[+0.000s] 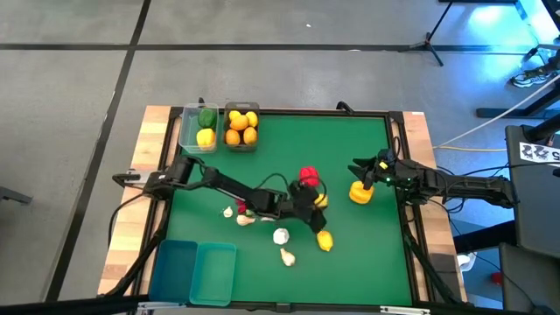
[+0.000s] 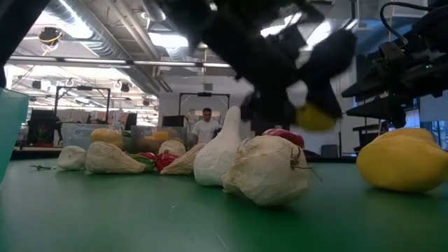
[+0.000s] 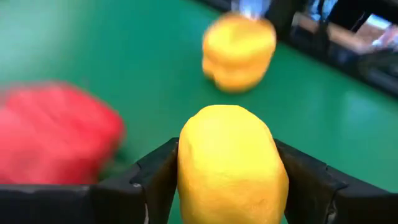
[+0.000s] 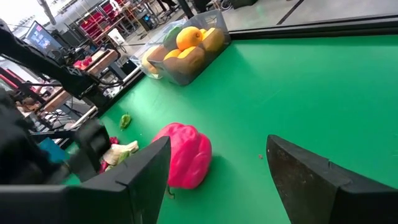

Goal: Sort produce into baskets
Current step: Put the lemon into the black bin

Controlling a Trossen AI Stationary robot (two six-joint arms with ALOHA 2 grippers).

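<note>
Far bins: one holds green and yellow peppers, one oranges and lemons. Left hand pinches a smooth yellow lemon; right hand spread.

Floor: grey concrete, crossed by dark seam lines, seen from above.
Bench: green mat on top, light wooden boards showing along both sides.
Tripod stand: dark legs on the floor beyond the bench's far right corner.
Ceiling: open, with ducts and bright strip lights, in the low view.
Person: standing far back in the room, white top.
Shelving: red racks far off, in the right wrist view.
</note>
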